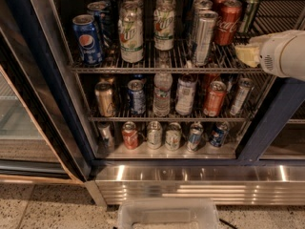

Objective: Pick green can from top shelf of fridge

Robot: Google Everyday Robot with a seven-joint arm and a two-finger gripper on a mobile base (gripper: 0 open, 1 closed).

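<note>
Cream gripper [247,55] at top shelf [152,67] (right)

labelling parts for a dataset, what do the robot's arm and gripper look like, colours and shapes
The arm is a smooth, white, rounded casing with a small dotted grille near its end. The gripper, at the right edge level with the top shelf, is pale yellowish-cream and wedge-shaped. No cables or printed markings are visible.

The gripper [247,54] hangs at the right end of the top shelf [157,67], and its white arm [286,54] is cut off by the right edge. The green can [250,9] has markings too small to read. The back-row cans run off the top edge. The plastic bin [167,213] is cut off at the bottom edge.
</note>
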